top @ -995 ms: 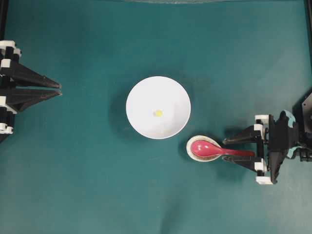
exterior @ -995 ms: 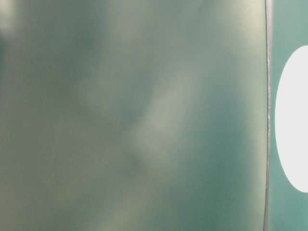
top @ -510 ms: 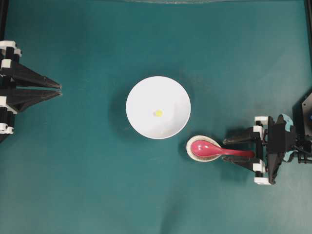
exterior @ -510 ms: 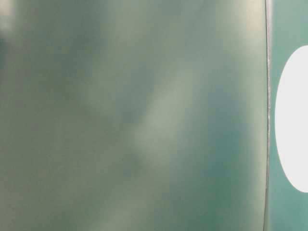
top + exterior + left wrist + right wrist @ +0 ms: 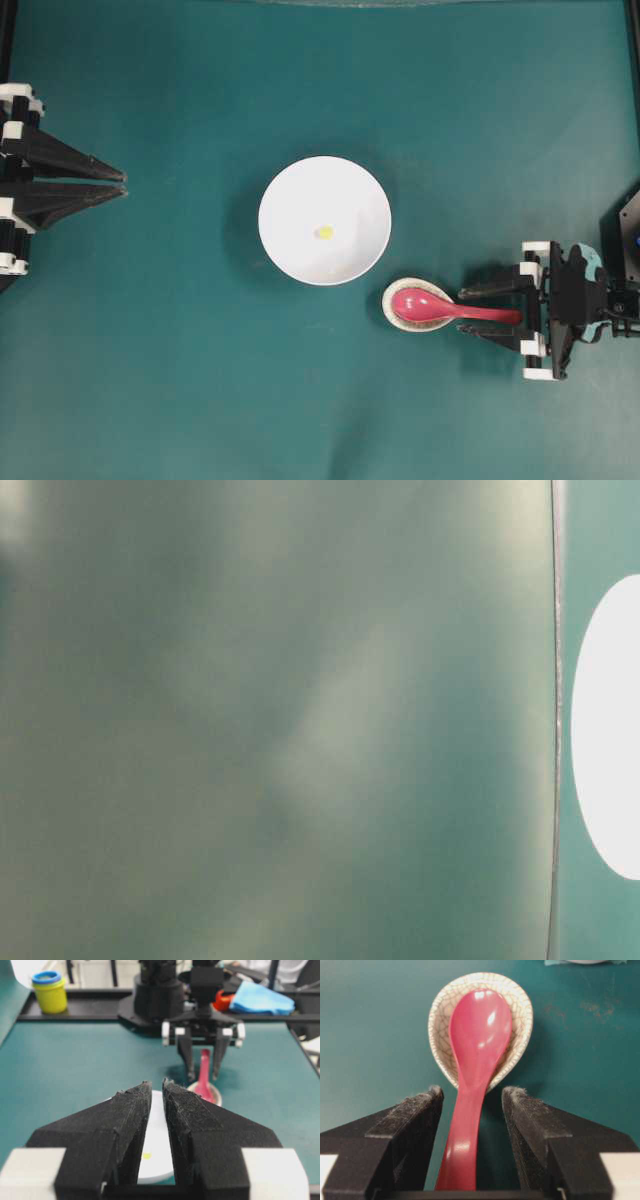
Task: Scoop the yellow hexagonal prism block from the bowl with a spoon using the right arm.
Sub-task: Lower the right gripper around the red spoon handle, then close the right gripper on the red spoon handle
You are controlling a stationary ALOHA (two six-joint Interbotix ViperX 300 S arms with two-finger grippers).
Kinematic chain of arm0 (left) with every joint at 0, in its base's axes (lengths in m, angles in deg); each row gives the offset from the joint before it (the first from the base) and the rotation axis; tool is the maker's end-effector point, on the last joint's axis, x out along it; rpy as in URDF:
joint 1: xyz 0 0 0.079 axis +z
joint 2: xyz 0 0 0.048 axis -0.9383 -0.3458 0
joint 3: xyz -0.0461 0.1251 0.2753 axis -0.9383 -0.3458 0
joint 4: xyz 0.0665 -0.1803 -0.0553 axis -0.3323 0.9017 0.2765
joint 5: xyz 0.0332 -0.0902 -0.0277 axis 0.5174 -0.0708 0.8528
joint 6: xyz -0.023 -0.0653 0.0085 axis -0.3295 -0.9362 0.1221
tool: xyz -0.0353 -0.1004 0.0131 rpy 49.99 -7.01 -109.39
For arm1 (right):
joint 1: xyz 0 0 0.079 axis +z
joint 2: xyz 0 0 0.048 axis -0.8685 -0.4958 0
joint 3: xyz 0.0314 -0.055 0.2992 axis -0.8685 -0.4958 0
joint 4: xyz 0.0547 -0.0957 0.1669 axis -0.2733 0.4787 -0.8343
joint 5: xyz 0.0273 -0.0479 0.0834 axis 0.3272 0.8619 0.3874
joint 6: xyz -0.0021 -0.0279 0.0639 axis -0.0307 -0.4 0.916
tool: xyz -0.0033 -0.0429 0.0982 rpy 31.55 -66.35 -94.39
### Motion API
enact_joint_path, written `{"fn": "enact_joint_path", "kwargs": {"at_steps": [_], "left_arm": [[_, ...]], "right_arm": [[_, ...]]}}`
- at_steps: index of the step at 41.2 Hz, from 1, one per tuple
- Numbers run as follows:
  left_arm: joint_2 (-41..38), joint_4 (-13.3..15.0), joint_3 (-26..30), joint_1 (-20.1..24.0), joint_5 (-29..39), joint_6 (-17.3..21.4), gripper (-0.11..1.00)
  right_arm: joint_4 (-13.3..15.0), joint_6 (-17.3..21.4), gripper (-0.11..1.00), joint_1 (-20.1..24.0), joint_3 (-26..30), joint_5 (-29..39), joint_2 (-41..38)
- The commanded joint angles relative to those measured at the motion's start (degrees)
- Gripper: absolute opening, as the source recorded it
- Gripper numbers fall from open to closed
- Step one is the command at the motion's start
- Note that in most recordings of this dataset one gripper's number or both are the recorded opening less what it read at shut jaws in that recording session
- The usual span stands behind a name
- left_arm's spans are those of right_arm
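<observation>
Evenly bright views; table-level view mostly blurred.

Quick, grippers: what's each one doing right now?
Left gripper: slightly open, holding nothing.
Right gripper: open, jaws either side of the spoon handle, not gripping.

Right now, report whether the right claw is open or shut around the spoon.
Open. The right claw straddles the spoon handle, with teal table showing between the handle and each finger; neither pad touches it.

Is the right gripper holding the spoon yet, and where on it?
No, nothing is held. The right gripper is open, its fingers on either side of the spoon handle with gaps showing; the spoon's scoop rests in the small dish.
</observation>
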State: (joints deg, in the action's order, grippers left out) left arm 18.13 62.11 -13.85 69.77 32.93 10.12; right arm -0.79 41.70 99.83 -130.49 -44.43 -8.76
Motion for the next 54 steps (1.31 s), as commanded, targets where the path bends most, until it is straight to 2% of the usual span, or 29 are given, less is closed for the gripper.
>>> {"fn": "enact_joint_path", "kwargs": {"at_steps": [1, 12, 23, 50, 54], "left_arm": [[-0.5, -0.2, 1.5, 0.1, -0.4, 0.1, 0.17], [-0.5, -0.2, 1.5, 0.1, -0.4, 0.1, 0.17], [-0.5, -0.2, 1.5, 0.1, -0.4, 0.1, 0.17], [-0.5, -0.2, 1.6, 0.1, -0.4, 0.1, 0.17], [-0.5, -0.2, 1.5, 0.0, -0.4, 0.1, 0.17]], "right_arm": [[-0.2, -0.1, 0.56, 0.4, 0.3, -0.6, 0.6], [-0.1, -0.4, 0.54, 0.3, 0.2, -0.6, 0.6], [0.0, -1.8, 0.39, 0.3, 0.4, -0.7, 0.6], [-0.1, -1.8, 0.37, 0.3, 0.8, -0.4, 0.6], [-0.1, -1.8, 0.28, 0.4, 1.0, -0.3, 0.6]]}}
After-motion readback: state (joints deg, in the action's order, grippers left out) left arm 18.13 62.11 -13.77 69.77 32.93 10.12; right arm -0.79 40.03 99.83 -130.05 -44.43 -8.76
